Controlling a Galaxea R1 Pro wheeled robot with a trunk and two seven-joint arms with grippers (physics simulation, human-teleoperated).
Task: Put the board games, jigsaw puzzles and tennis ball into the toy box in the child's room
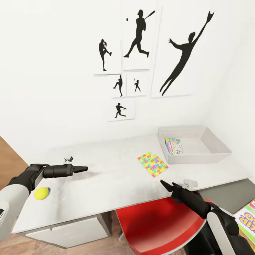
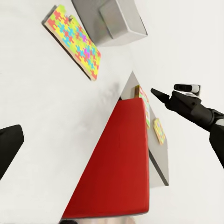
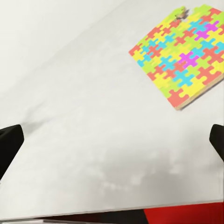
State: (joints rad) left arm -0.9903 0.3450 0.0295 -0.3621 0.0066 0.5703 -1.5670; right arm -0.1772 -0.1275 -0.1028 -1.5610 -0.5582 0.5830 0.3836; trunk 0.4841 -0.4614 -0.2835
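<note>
The grey toy box (image 1: 216, 155) stands at the table's back right with a colourful flat box (image 1: 174, 146) inside it. A bright jigsaw puzzle (image 1: 152, 164) (image 3: 184, 60) (image 2: 74, 41) lies flat on the white table (image 1: 113, 177), just left of the toy box. The yellow tennis ball (image 1: 41, 193) rests near the table's front left corner. My left gripper (image 1: 85, 168) hovers over the table right of the ball, with nothing in it. Near the front edge, short of the puzzle, my right gripper (image 1: 166, 185) (image 3: 112, 140) is open and empty. Colourful board games (image 1: 248, 217) (image 2: 158, 130) lie low at the right.
A red chair (image 1: 159, 223) (image 2: 116, 163) is tucked under the table's front edge between my arms. A grey surface (image 1: 226, 193) carries the board games at the right. Baseball silhouette posters (image 1: 141, 53) hang on the white wall behind the table.
</note>
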